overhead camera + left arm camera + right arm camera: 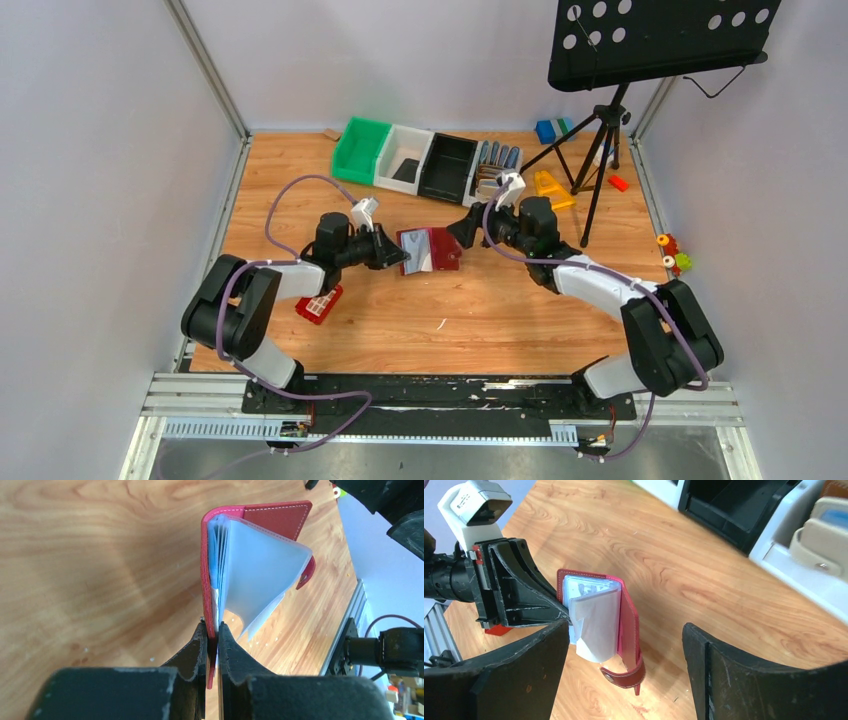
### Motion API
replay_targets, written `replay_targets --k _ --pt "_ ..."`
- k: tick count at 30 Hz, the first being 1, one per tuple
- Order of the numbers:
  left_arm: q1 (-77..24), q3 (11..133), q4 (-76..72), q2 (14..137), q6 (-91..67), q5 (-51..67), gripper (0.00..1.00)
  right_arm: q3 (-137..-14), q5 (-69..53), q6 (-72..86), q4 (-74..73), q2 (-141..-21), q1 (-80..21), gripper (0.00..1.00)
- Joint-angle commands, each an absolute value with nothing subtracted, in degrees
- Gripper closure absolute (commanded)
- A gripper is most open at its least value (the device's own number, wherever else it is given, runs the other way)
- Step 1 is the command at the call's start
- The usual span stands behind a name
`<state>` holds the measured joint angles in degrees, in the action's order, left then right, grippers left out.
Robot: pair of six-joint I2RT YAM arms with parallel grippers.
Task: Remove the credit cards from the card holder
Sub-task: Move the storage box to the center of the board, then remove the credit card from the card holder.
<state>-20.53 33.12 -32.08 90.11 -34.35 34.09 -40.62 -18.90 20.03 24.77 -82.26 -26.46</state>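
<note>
The card holder [432, 250], a maroon folding wallet with a snap tab, hangs open just above the table. My left gripper [402, 258] is shut on the edge of its cover [212, 630]. Frosted clear sleeves [260, 570] fan out from the spine. In the right wrist view a pale printed card [586, 586] sits in a sleeve. No black or gold card shows. My right gripper [465, 228] is open and empty. Its jaws stand wide on either side of the holder [629, 625] without touching it.
Green [362, 150], white [405, 158] and black [447, 165] bins and a tray of upright wallets [495, 165] line the back. A music stand tripod [600, 140] stands at the back right. A flat red gridded piece [320, 303] lies under the left arm.
</note>
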Motion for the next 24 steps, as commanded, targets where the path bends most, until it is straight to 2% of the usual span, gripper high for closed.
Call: replay_targets --k 1,5,11,14,16,20,24 --pt "-21.62 30.40 -38.72 89.64 -35.56 36.75 1.00 -40.17 -17.28 20.16 22.07 -80.92 -28.93 0.18" --pt "-22.89 29.44 -40.21 90.12 -36.06 37.70 1.00 -44.07 -15.62 19.34 19.00 -82.68 -33.97 0.17" --pt "-23.29 29.85 -38.70 90.19 -35.29 37.27 1.00 -49.36 -7.37 16.69 10.40 -85.76 -39.97 0.14" --pt "-23.29 29.76 -39.09 90.61 -35.17 37.28 1.00 -50.82 -2.61 15.41 6.80 -87.85 -41.29 0.16" --pt "-23.29 29.41 -39.45 90.62 -34.88 37.12 1.00 -52.76 1.52 14.88 2.84 -90.11 -41.41 0.21" --pt "-23.30 29.36 -39.56 90.57 -34.75 36.98 1.00 -54.27 9.54 14.05 -4.56 -91.97 -41.27 0.39" --pt "-23.34 29.69 -39.57 91.23 -34.76 37.00 1.00 -51.41 14.47 14.09 -5.54 -89.64 -40.07 0.48"
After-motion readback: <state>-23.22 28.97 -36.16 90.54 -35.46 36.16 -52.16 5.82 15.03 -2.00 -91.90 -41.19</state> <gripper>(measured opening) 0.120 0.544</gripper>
